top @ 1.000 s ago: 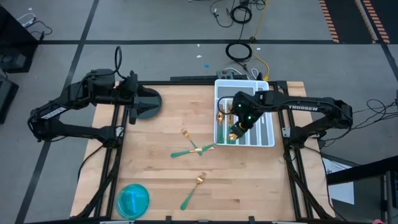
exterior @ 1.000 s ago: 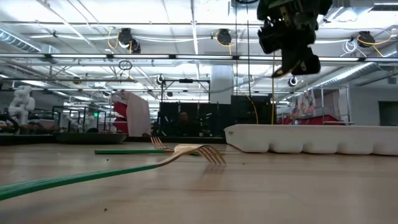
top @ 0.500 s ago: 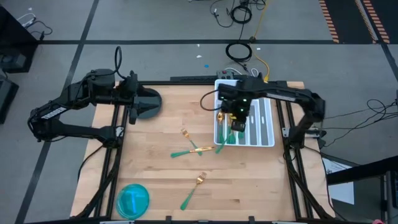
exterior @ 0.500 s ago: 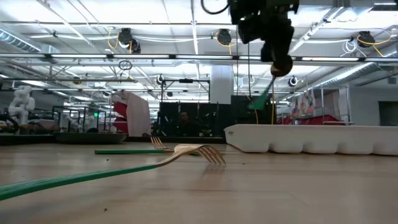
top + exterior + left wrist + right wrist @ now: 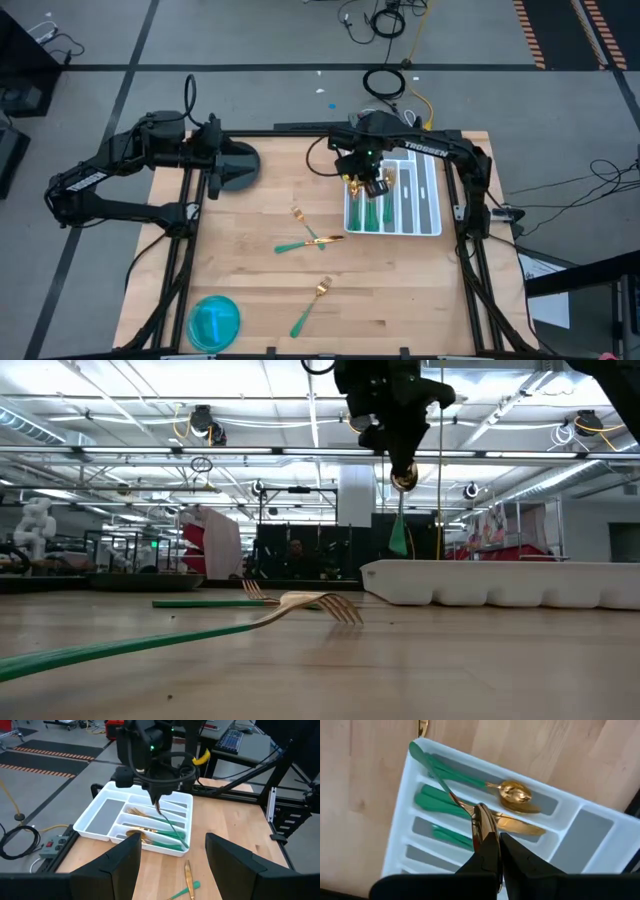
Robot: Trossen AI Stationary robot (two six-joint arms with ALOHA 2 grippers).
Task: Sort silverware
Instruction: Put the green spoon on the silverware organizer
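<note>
Right gripper (image 5: 374, 183): raised above the white tray (image 5: 432, 226), fingers pinched onto the gold head of a held piece (image 5: 436, 774) of silverware.
Held piece: hangs from the fingertips, its green handle slanting down over the tray's compartments.
Tray contents: spoons (image 5: 515, 795) and other green-handled pieces lie directly beneath the claw.
Loose forks (image 5: 310, 241): on the table, off to the side of the claw, clear of the tray; another fork (image 5: 311, 305) lies farther away.
Left gripper (image 5: 214, 160): parked at the far side, fingers spread, by the dark plate (image 5: 240, 163).
</note>
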